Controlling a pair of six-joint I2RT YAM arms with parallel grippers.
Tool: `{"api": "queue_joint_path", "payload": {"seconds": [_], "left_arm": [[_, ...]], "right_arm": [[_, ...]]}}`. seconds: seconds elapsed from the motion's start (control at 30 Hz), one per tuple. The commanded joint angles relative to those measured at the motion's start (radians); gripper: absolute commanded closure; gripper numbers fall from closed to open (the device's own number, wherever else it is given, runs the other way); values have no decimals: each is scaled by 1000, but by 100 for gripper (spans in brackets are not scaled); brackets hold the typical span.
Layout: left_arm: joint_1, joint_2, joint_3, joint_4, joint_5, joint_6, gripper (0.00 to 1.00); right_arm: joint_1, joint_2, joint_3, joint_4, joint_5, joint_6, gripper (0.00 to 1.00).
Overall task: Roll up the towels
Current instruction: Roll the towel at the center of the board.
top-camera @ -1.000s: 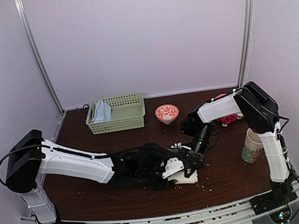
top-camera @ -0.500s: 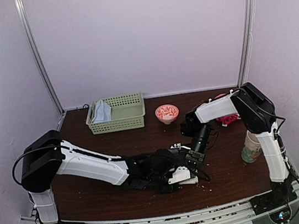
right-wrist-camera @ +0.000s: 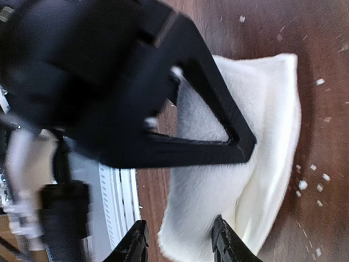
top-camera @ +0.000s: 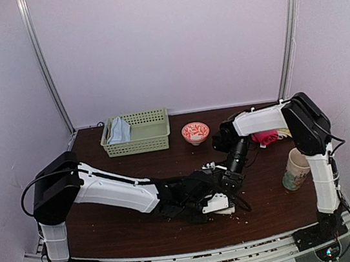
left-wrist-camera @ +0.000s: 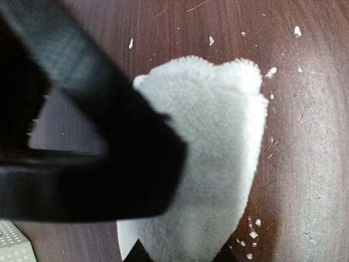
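Two towels: an off-white towel and a pale blue towel lay well apart.
Off-white towel: it was gathered into a small thick bundle on the surface, near the front edge at the middle, with both grippers at it.
Pale blue towel: it sat crumpled in the left end of the green basket at the back left.
Left gripper: its fingertips stood on either side of the bundle's near end. Whether they squeezed the cloth could not be told.
Right gripper: its jaws were spread. One finger stood clear of the cloth with bare wood between, and the other overlapped the bundle's edge.
Grippers together: they were very close, and a black finger of the left one crossed over the bundle in the right wrist view.
Bowl: red and white, it stood just right of the basket.
Mug: it stood upright at the right side, apart from the bundle.
Crumbs: white specks lay scattered on the wood around the bundle.
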Motion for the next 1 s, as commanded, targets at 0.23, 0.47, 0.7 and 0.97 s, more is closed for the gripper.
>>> {"api": "queue_joint_path", "payload": {"seconds": [0.23,0.47,0.7,0.97], "left_arm": [[61,47,64,-400,157,-221,90],[187,68,42,-489,534,-363,89],[301,151,97,-513,786,-411,89],[342,186,153,-526,860,-400,90]], "right_arm": [[-101,-325,281,-26,96,108,59],[-91,-516,239,2,-39,-11,56],[150,-707,-130,349,329,62,52],[327,-704,-426,662,708,137,49]]}}
